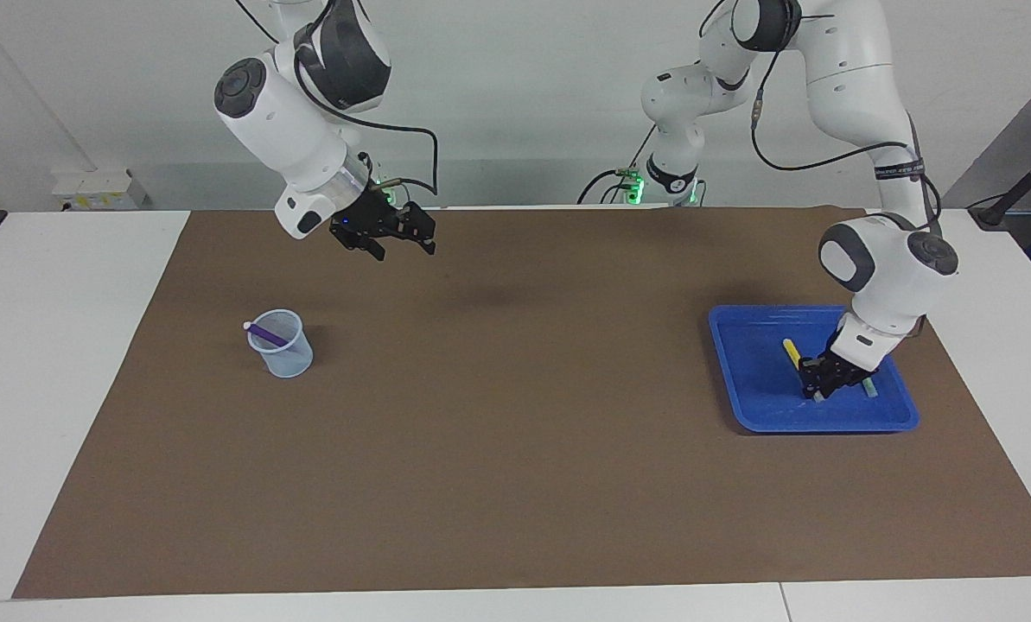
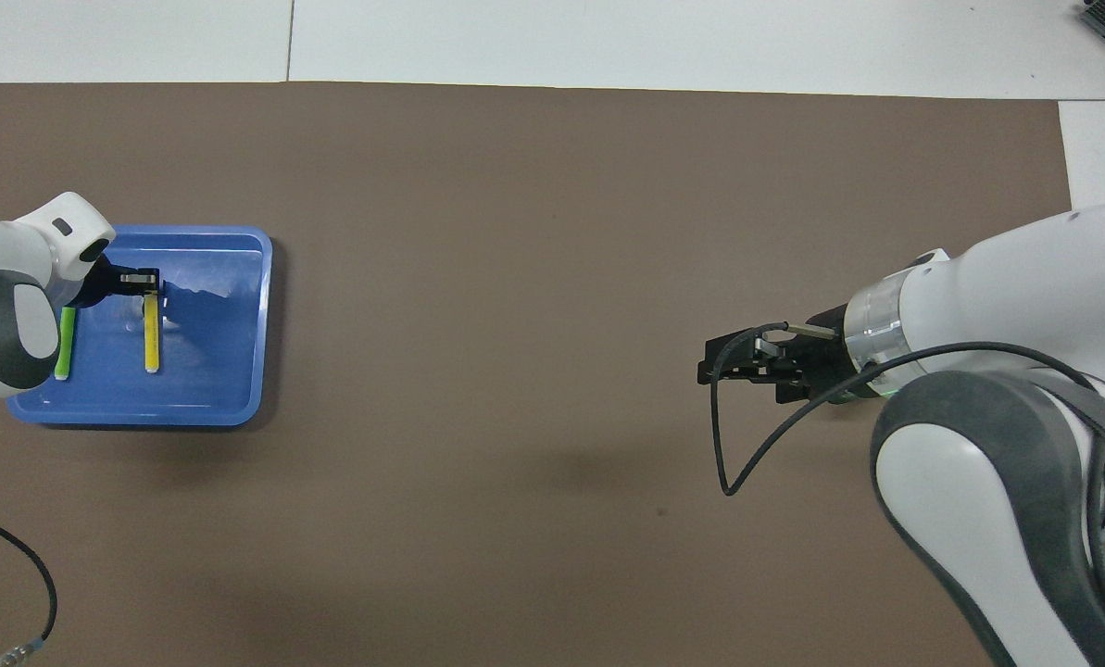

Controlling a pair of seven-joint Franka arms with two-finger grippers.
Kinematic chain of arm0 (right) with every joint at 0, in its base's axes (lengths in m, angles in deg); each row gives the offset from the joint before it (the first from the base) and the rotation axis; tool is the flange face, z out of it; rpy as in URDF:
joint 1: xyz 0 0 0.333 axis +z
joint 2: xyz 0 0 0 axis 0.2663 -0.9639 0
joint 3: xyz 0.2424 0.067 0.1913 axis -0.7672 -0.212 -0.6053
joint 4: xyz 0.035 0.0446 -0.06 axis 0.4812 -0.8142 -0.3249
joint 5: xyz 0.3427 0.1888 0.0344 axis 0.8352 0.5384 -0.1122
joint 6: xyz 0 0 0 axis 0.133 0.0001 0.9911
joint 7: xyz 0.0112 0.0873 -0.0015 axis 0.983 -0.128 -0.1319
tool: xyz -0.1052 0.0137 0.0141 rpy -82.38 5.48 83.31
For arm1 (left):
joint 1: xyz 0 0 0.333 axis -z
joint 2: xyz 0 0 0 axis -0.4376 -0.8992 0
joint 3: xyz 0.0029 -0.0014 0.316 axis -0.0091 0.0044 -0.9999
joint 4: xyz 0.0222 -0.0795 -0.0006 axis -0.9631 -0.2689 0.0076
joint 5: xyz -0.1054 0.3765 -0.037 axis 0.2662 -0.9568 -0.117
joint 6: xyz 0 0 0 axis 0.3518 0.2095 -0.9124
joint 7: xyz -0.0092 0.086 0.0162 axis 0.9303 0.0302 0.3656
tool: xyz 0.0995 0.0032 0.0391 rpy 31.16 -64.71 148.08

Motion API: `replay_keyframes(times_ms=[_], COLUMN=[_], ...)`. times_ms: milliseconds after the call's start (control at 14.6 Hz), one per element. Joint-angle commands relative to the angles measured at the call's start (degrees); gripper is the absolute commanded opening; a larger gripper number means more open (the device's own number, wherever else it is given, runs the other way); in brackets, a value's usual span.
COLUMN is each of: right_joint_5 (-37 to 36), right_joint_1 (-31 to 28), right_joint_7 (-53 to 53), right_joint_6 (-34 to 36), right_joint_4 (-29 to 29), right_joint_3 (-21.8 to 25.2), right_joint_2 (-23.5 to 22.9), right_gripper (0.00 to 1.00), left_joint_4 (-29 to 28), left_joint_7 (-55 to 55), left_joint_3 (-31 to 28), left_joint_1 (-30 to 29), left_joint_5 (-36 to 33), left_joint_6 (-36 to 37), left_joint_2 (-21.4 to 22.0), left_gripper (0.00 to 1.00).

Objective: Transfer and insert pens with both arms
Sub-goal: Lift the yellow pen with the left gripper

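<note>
Shallow blue plastic tray (image 1: 891, 422), toward the left arm's end of the table: holding yellow marker-like pen (image 2: 152, 332) and green marker-like pen (image 2: 66, 343), lying side by side, apart. Left black two-finger gripper (image 1: 819, 390): lowered into the tray at the yellow pen's end; finger state cannot be told. Small clear plastic cup (image 1: 283, 350), on the brown mat (image 1: 515, 484) toward the right arm's end: purple marker-like pen (image 1: 266, 332) inside, leaning, whitish tip above the rim. Right black two-finger gripper (image 1: 403, 244): raised over bare mat near the middle of its depth, fingers spread, holding nothing, waiting.
</note>
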Motion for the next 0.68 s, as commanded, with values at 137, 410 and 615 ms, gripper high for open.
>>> replay_keyframes(times_ms=[137,410,615], right_joint_5=[1.12,1.12,1.12], right_joint_1=[-0.46,-0.37,-0.37], right_joint_7=[-0.05,-0.31,-0.4], right_joint_6=[0.69,0.52,0.34], right_joint_4=[-1.47,-1.47,-1.47], right_joint_3=[-0.19,-0.19,-0.19], right_joint_2=[1.77,1.77,1.77], right_gripper=[1.0,1.0,1.0], left_joint_4=[-0.89,-1.07,-1.07], left_joint_7=[-1.32,-1.41,-1.41], left_joint_3=[-0.41,-0.41,-0.41], left_joint_1=[0.55,0.55,0.2], left_joint_5=[-1.44,-1.44,-1.44], left_joint_6=[-1.13,-1.12,-0.6], left_joint_2=[0.18,0.18,0.26], left_gripper=[0.16,0.0,0.0])
